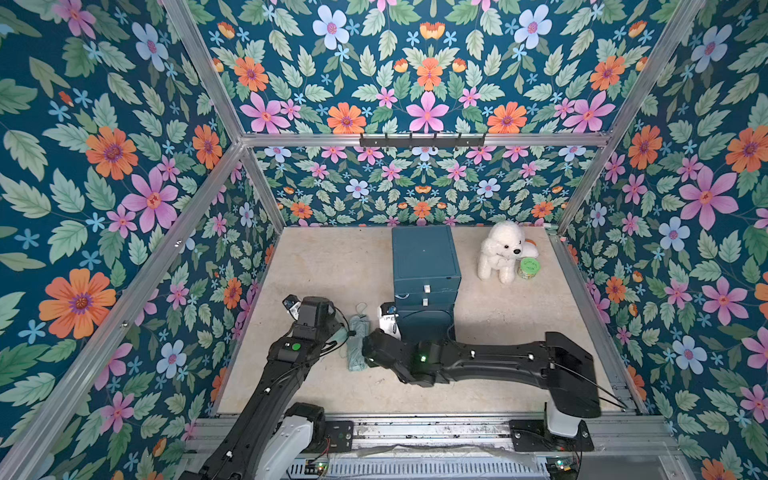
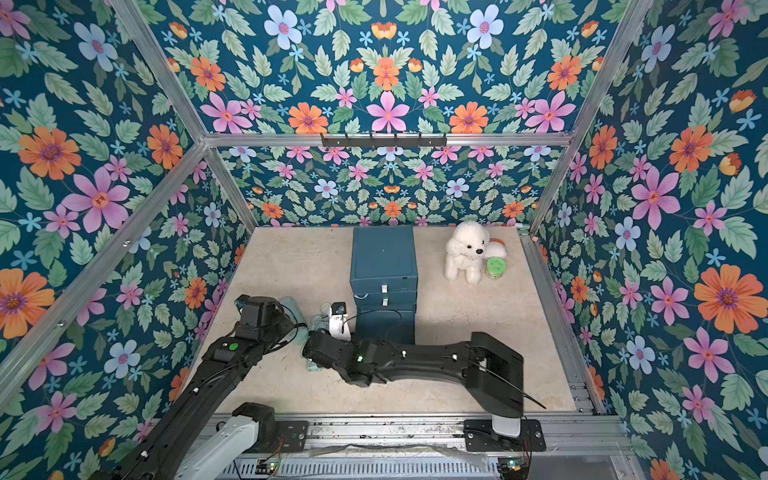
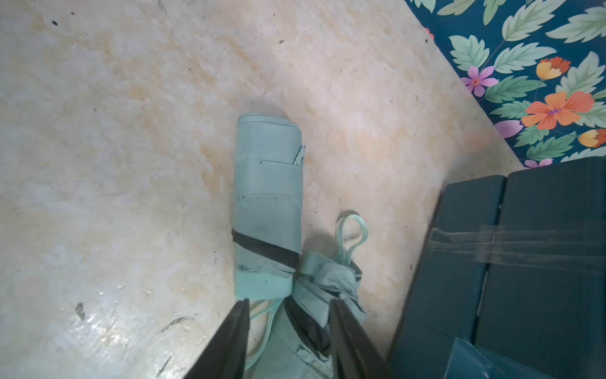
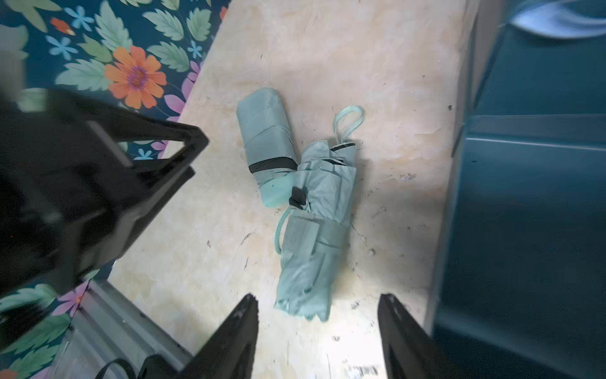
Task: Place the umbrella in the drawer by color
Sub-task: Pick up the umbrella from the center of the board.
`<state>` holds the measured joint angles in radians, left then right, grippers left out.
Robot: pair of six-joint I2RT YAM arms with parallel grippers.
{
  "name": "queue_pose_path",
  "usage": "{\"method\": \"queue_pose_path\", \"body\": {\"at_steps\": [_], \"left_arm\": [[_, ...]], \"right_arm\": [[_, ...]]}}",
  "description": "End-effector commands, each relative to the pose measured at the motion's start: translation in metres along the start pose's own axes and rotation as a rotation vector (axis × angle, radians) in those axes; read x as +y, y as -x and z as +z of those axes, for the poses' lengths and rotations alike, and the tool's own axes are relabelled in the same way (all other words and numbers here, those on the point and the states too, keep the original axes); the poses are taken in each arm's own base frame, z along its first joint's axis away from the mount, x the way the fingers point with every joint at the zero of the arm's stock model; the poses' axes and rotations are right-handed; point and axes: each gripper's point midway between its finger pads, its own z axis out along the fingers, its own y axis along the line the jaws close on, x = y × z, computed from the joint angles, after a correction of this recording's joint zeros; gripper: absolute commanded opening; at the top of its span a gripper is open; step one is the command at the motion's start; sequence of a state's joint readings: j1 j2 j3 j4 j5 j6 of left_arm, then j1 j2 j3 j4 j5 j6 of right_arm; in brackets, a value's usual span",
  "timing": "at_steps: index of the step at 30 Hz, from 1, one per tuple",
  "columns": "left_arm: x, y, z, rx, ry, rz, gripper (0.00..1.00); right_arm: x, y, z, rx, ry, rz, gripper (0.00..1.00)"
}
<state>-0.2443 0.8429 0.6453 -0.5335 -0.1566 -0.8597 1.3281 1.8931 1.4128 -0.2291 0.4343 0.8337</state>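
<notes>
Hovering low over the table [image 4: 328, 49], both arms are crowding the mint-green umbrella [image 4: 318, 236]. It lies flat just beside the drawer cabinet [image 1: 424, 266], on the robot's left of it and down near its front.

The right gripper [image 4: 317, 297] is spread wide with nothing in it. Its two fingers bracket the umbrella's plain end, and the bundle runs straight away from it, long axis more or less along the cabinet's side wall. The strap loop is at the end farther from that claw. That's the line-up that matters: the jaws sit across the long axis, so a drop and a squeeze looks like the natural next call.

The left gripper [image 3: 290, 300] is partly parted, and its own wrist view shows the umbrella's folds between the fingers. Seen from the right wrist, though, it hangs clear above, on the side away from the cabinet, gripping nothing. The right arm reads as the nearer one to me.

The matching sleeve [image 4: 265, 131] lies on the umbrella's far side from the cabinet, its open end touching the bundle near the loop.

Now the trouble. In the top right view the arms cover most of the umbrella, and in both top views the fingertips are hidden. I can't tell whether any drawer is pulled out, or which one matches, because every front reads the same dark teal.
</notes>
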Motion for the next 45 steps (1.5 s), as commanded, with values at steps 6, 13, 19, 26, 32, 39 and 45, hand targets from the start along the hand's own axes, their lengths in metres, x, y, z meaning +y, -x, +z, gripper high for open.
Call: {"method": "queue_pose_path", "body": {"at_steps": [6, 13, 19, 26, 32, 39, 45], "left_arm": [[-0.019, 0.023, -0.025, -0.024, -0.048, 0.068, 0.47], [-0.027, 0.027, -0.028, -0.023, -0.073, 0.086, 0.47], [-0.032, 0.024, -0.025, -0.005, -0.099, 0.100, 0.47], [-0.032, 0.016, -0.016, 0.023, -0.101, 0.123, 0.46], [-0.049, 0.018, -0.018, 0.038, -0.162, 0.145, 0.46], [-0.100, 0.038, -0.041, 0.020, -0.350, 0.226, 0.48], [-0.135, 0.056, -0.045, 0.030, -0.409, 0.269, 0.50]], "right_arm": [[0.018, -0.042, 0.056, 0.224, -0.008, -0.029, 0.76], [0.001, -0.061, 0.074, 0.268, -0.092, -0.010, 0.76], [-0.009, -0.069, 0.084, 0.283, -0.131, -0.002, 0.70], [-0.008, -0.072, 0.089, 0.294, -0.113, 0.004, 0.47], [-0.002, -0.055, 0.076, 0.256, -0.096, -0.002, 0.02], [0.013, -0.008, 0.015, 0.089, 0.013, -0.020, 0.00], [0.009, 0.024, -0.066, -0.034, 0.185, 0.003, 0.00]]}}
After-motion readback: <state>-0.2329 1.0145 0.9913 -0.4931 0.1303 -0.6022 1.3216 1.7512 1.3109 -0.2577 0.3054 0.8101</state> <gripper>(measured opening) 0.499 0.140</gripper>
